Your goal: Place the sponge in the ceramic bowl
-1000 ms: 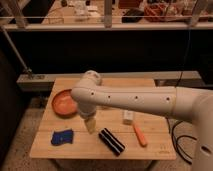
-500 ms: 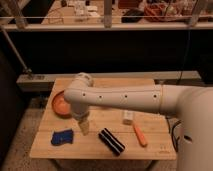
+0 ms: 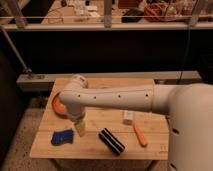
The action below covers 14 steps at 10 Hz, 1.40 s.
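Observation:
The blue sponge [image 3: 62,136] lies flat near the front left of the wooden table [image 3: 148,89]. Only the left part of the orange-brown ceramic bowl [image 3: 56,104] shows at the table's left edge; the white arm covers the rest. My gripper [image 3: 80,128] hangs down from the arm's bend, just right of the sponge and well above the tabletop. It is open and holds nothing. It sits in front of the bowl and stays apart from the sponge.
A black block with white stripes [image 3: 112,141] lies at front centre. A small white piece [image 3: 128,117] and an orange stick-shaped thing [image 3: 139,134] lie to the right. My arm spans the table from the right. A dark ledge and railing run behind.
The arm has swung left and lowered. The gripper has come closer to the sponge and now hides more of the bowl. The sponge and the other things have not moved.

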Each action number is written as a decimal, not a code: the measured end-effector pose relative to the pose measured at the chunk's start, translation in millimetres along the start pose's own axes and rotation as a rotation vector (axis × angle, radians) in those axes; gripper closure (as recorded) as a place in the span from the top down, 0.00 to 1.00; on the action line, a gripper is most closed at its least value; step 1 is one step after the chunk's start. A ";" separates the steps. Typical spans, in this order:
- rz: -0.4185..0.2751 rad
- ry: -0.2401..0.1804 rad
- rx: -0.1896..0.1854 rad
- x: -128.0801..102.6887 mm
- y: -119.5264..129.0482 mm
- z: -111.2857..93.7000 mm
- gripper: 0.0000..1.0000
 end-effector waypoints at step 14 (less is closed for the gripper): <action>-0.053 -0.042 -0.024 -24.7 -4.6 65.5 0.80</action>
